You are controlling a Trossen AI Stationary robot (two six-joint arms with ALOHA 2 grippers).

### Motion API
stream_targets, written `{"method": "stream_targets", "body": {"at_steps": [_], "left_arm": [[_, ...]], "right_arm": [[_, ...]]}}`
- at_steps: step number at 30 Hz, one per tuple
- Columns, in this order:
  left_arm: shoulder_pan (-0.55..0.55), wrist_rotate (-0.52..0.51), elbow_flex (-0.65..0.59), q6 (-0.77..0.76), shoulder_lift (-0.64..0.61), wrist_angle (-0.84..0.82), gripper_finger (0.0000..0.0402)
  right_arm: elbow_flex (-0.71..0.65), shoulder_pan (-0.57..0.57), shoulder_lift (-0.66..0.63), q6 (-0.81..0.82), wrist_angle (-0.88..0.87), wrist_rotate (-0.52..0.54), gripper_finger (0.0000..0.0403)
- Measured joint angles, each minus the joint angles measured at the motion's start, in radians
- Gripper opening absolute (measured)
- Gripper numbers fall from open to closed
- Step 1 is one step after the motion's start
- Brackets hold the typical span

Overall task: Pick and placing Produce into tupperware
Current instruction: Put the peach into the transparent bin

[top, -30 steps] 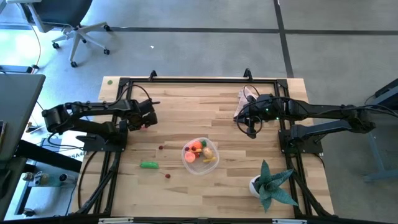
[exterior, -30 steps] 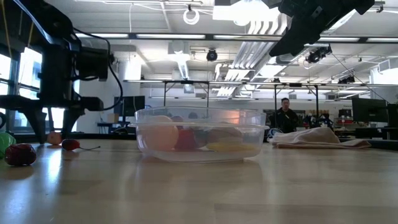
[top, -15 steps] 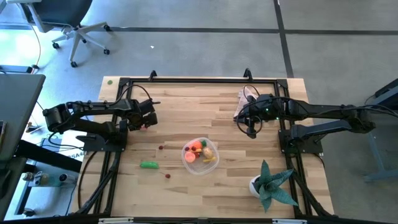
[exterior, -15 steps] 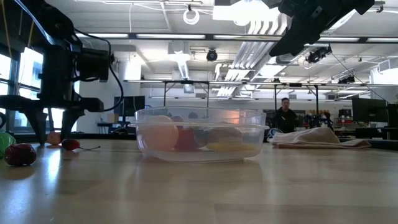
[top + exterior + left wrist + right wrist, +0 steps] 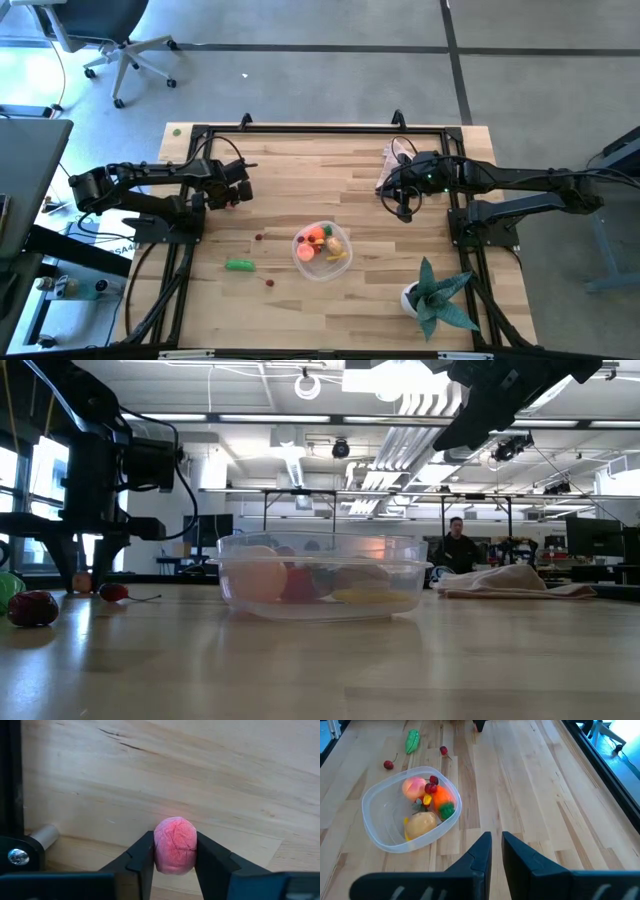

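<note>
My left gripper [image 5: 237,196] [image 5: 174,851] is near the table's left edge, shut on a small pinkish-red ball [image 5: 174,845] [image 5: 81,582]. My right gripper [image 5: 403,210] [image 5: 494,845] hovers shut above the table's right half, touching nothing. The clear tupperware [image 5: 322,250] [image 5: 380,837] [image 5: 320,575] rests on the table's middle near part, holding an orange carrot [image 5: 442,798], a pink ball [image 5: 414,787], a tan ball [image 5: 421,823] and red berries. On the bare wood lie a green pod [image 5: 239,265] [image 5: 412,741] and two red berries [image 5: 258,238] [image 5: 269,282]. My left gripper pinches the pinkish-red ball across its middle [image 5: 160,847], one finger on each side. The fingers come at it from above, pointing down. In the low view the ball sits at table height between the fingertips; I cannot tell whether it is lifted clear.
A pink cloth [image 5: 392,165] [image 5: 515,582] lies at the far right of the table beside the right arm. A teal spiky plant in a white pot [image 5: 435,295] stands at the near right. A black frame [image 5: 320,129] runs round the table. A person [image 5: 459,547] stands in the room beyond.
My left gripper's fingers have drawn together round the pinkish-red ball and taken hold of it. The ball stays about where it was. The right arm has kept still.
</note>
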Motion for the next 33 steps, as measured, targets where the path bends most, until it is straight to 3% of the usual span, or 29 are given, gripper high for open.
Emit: {"method": "stream_targets", "body": {"at_steps": [24, 33], "left_arm": [[0.0, 0.003, 0.0, -0.001, -0.002, 0.003, 0.0117], [-0.001, 0.083, 0.154, 0.038, -0.002, -0.085, 0.0117]], "right_arm": [[0.0, 0.0, 0.0, 0.0, 0.0, 0.0, 0.0032], [0.0, 0.0, 0.0, 0.0, 0.0, 0.0, 0.0032]]}}
